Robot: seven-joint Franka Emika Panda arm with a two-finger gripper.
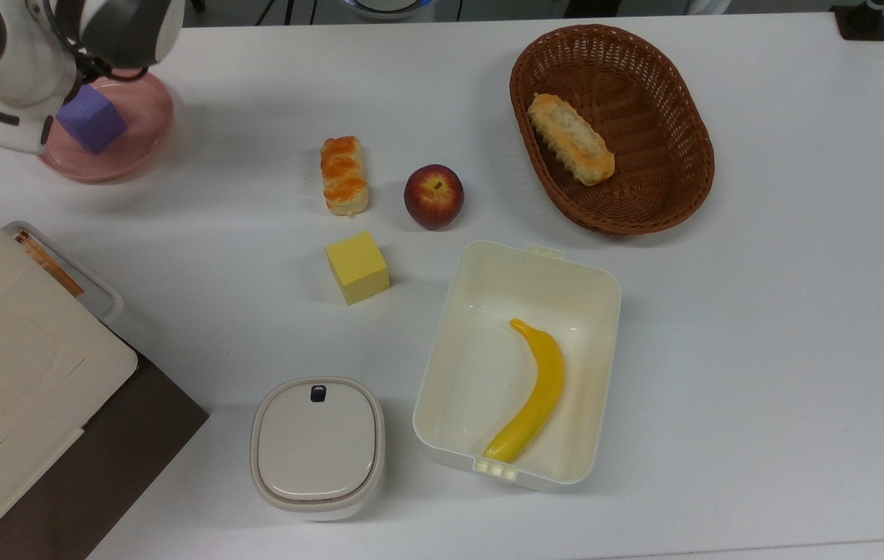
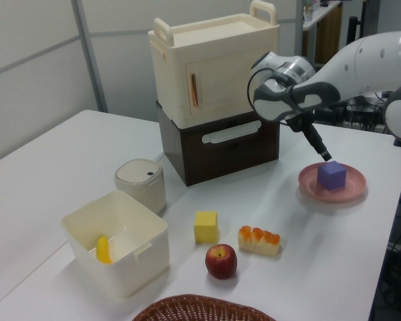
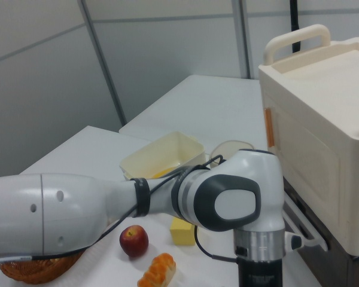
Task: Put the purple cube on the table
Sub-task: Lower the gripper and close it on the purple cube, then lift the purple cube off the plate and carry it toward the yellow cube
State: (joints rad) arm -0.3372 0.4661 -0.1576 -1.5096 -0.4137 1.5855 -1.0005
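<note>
Purple cube [image 2: 331, 174] sits on pink plate [image 2: 309, 182] just below gripper [image 2: 326, 156]; finger spread unclear

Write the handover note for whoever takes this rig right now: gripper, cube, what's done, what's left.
Gripper: just above the purple cube, at its edge nearer the left view's left; nothing held. Whether it is open or shut can't be read from these views.
Purple cube: sits on the pink plate, at the top view's upper left, partly hidden there by the arm.
Table: bare white surface lies around the plate; the yellow cube, pastry and apple sit toward the middle.
Done: approach to the cube.
Left: grasp the cube, lift it off the plate, set it on the table.
</note>
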